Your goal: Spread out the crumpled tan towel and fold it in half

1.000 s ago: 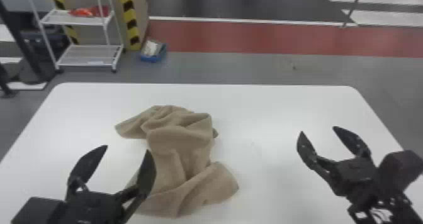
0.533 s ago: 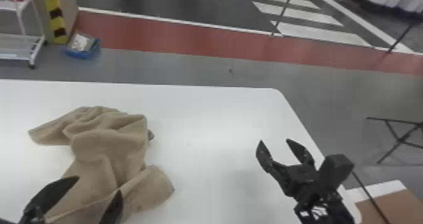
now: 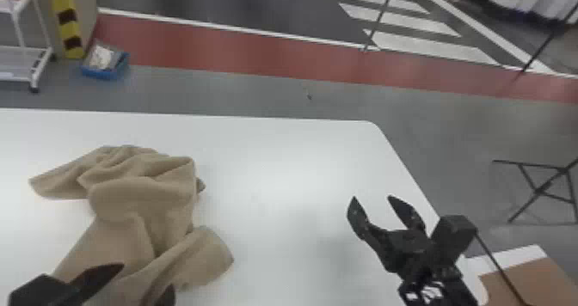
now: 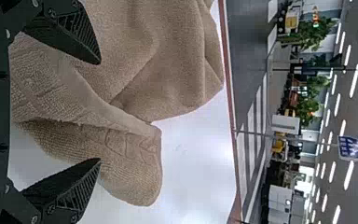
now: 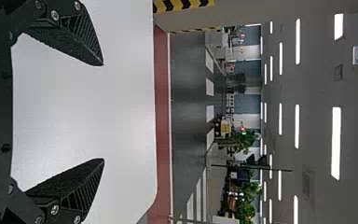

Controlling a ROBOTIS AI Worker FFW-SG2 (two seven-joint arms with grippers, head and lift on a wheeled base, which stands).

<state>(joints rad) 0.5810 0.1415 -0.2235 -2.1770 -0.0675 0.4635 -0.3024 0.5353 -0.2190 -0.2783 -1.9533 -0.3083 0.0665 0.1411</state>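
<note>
Tan towel (image 3: 137,197), elongated near-to-far, lies just ahead of the nearer left pincer (image 4: 100,111), agape and empty like the right pincer (image 3: 371,197).

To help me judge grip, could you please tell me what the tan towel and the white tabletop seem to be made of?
The tan towel looks like matte terry cloth, probably cotton: the left wrist view shows a nubby texture, and it drapes in rounded folds. The white tabletop looks smooth with a faint sheen, given its soft bright patches; it could be laminate or plastic.
</note>
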